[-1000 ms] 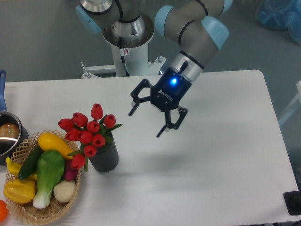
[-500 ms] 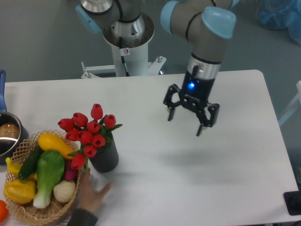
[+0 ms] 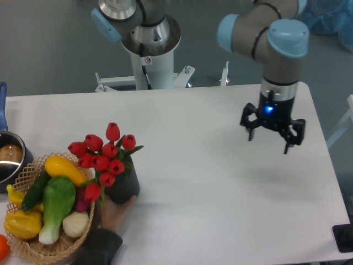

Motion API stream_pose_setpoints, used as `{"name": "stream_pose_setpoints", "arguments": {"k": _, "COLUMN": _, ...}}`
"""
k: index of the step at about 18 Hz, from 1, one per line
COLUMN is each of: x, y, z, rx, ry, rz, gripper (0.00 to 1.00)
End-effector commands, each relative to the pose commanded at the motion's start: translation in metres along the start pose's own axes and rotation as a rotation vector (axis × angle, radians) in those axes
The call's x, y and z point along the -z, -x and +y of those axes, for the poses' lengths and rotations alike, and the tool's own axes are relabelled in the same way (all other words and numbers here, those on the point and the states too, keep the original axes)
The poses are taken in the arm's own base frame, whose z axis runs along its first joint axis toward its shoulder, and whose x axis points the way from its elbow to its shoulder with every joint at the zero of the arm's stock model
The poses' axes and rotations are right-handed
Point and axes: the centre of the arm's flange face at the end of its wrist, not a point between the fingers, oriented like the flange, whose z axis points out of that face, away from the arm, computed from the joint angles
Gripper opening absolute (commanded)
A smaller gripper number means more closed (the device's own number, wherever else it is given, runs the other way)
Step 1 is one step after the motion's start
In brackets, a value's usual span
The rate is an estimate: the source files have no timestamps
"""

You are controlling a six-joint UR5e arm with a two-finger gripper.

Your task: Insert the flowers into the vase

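- Flowers (image 3: 105, 157): red tulip bunch, stems down inside the vase (image 3: 122, 186), heads leaning left over the rim toward the wicker basket (image 3: 33, 243).
- Vase upright on the table (image 3: 220, 210), near-left area, touching or just beside the basket; can't tell which.
- Tool (image 3: 271, 128): far right of the table, well apart from the vase, pointing down, fingers spread, nothing btwn them. Blue light lit on the wrist.
- A person's hand (image 3: 117, 208) reaches in from the near edge, cupping the base of the vase on its near side.
- Step, as we read it: insertion looks done; tool is clear of the work.
- Next move, our judgement: nothing more to grasp. If anything, hold the tool off while the hand is at the vase, then check the bunch sits stable.
- Risk: bunch is top-heavy to the left; vase could tip toward the basket if nudged.
- Basket holds veg: yellow, green, white pieces. Metal pot (image 3: 10, 160) at far-left edge.
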Motion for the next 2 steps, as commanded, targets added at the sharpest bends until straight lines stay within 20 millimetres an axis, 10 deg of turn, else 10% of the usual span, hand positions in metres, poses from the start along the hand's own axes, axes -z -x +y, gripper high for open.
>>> {"name": "stream_pose_setpoints", "arguments": {"k": 2, "x": -0.0069, "y": -0.0041, "z": -0.0089, "rx": -0.02, "ry": 0.032, "rz": 0.005, "gripper": 1.0}}
